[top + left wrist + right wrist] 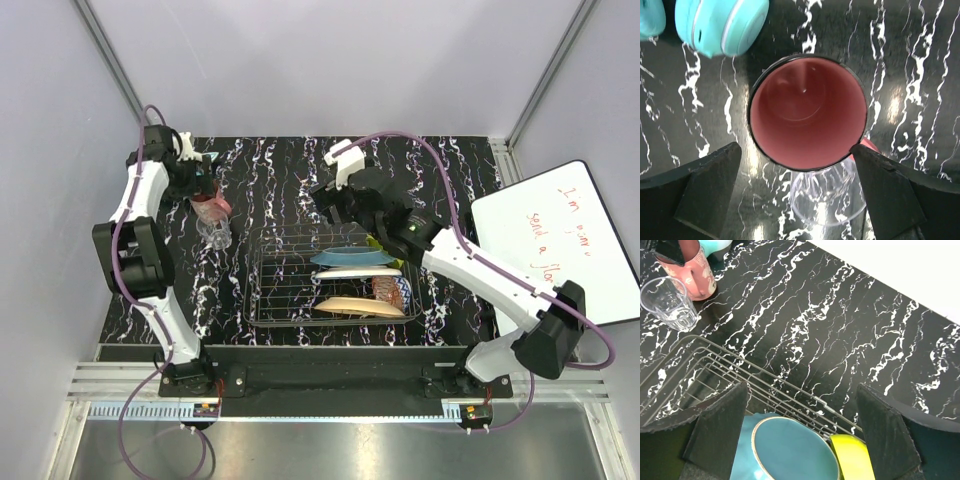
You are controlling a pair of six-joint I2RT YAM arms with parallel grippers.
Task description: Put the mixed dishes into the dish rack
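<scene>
The pink mug [807, 112] stands upright on the black marbled table, seen from straight above. My left gripper [796, 152] hangs open over it, one finger on each side of the near rim. The small clear glass [827, 195] stands right next to the mug [210, 205]. The dish rack [265, 290] holds the teal plate [355, 258], the white plate [355, 272], the tan plate [350, 305], the red patterned bowl [392, 290] and the yellow-green bowl [855, 460]. My right gripper [801, 388] is open and empty above the rack's far edge, over the teal plate [795, 450].
Teal headphones [722, 25] lie just beyond the mug at the table's back left. A whiteboard [560, 240] with red writing rests off the table's right side. The rack's left half [715, 365] is bare wire. White walls close in the back and sides.
</scene>
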